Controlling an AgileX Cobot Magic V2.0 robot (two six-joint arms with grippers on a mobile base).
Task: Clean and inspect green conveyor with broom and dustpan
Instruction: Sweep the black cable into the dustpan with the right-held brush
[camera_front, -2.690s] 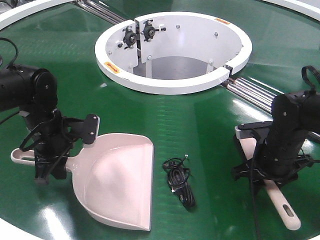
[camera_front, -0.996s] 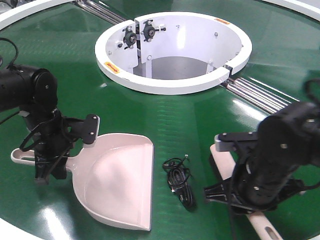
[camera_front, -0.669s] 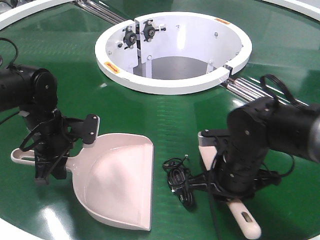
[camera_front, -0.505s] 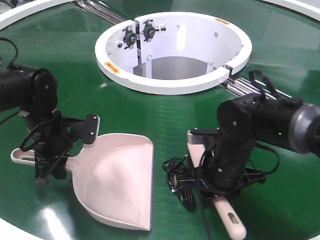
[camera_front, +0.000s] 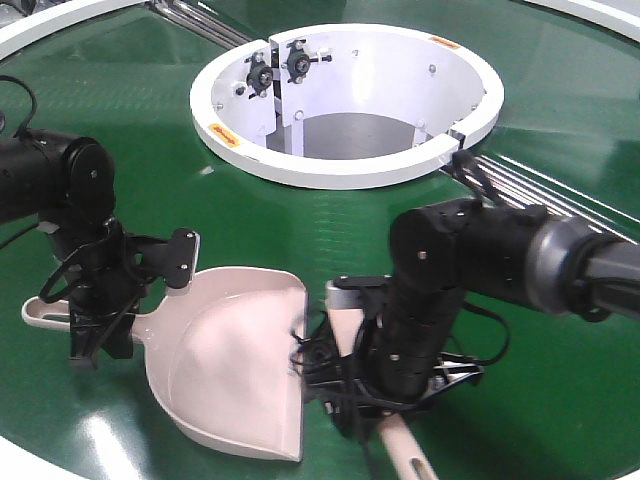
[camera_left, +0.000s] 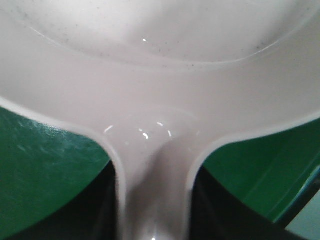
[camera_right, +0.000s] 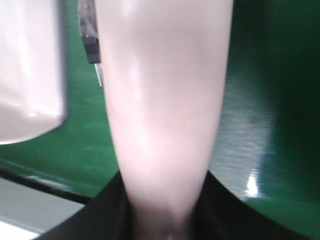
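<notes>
Front-facing view suggests one risk: the cable (camera_front: 312, 358) may tangle in the bristles and be dragged past the dustpan (camera_front: 225, 365) lip. It lies on the conveyor (camera_front: 340, 225) at the dustpan mouth, close against the broom (camera_front: 402, 452) head. The right gripper (camera_front: 385, 388) grips the broom handle; the left gripper (camera_front: 103, 320) grips the dustpan handle.

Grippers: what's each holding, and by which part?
Left gripper: dustpan, by the handle near the scoop. Right gripper: broom, by its handle.
</notes>
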